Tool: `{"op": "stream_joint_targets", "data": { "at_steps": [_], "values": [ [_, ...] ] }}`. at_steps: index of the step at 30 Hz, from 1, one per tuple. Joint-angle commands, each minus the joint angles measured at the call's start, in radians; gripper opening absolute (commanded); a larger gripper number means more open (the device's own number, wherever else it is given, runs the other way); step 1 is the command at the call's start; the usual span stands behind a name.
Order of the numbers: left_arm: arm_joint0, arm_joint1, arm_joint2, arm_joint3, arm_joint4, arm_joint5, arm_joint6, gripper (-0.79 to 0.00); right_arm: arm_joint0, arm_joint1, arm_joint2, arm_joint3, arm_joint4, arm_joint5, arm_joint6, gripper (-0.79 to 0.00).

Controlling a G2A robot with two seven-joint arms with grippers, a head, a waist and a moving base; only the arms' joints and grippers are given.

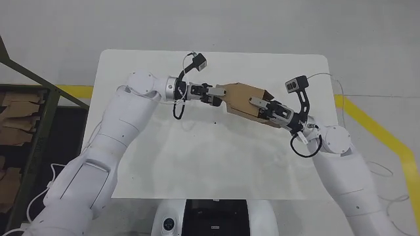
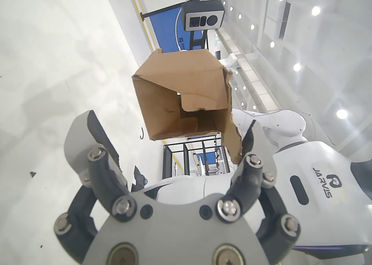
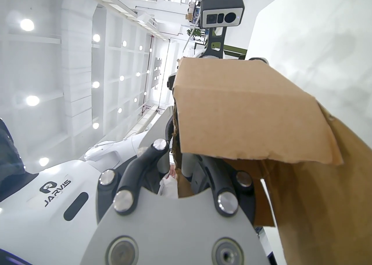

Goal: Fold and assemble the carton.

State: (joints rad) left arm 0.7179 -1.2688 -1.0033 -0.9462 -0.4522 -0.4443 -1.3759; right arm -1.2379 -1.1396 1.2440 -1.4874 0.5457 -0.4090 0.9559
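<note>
A brown carton (image 1: 246, 98) hangs in the air over the far middle of the white table (image 1: 197, 164), between my two grippers. Its open end faces my left gripper (image 2: 171, 123), and folded inner flaps show inside the carton (image 2: 180, 88). That gripper (image 1: 220, 96) stands open with its fingers spread wide; a ragged flap edge (image 2: 234, 144) touches one of the fingertips (image 2: 251, 135). At the carton's other end, my right gripper (image 3: 175, 147) is shut on a wall edge of the carton (image 3: 247, 109). In the top view the right gripper (image 1: 262, 107) lies against the carton's right side.
A dark rack with cardboard pieces (image 1: 20, 118) stands on the floor left of the table. Yellow floor tape (image 1: 367, 118) runs past the right edge. A small dark scrap (image 2: 32, 174) lies on the tabletop. The near half of the table is free.
</note>
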Motion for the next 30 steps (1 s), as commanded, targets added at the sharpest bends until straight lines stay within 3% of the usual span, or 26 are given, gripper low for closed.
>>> {"op": "stream_joint_targets", "data": {
  "at_steps": [1, 30],
  "values": [
    [-0.001, -0.001, 0.003, 0.003, -0.004, -0.002, 0.002, 0.0, -0.002, 0.0, 0.002, -0.005, 0.01, -0.002, 0.007, -0.785],
    [-0.017, -0.018, 0.071, 0.028, -0.064, 0.014, -0.014, 0.0, -0.007, -0.006, -0.004, -0.033, 0.143, 0.002, 0.079, -0.785]
  ]
}}
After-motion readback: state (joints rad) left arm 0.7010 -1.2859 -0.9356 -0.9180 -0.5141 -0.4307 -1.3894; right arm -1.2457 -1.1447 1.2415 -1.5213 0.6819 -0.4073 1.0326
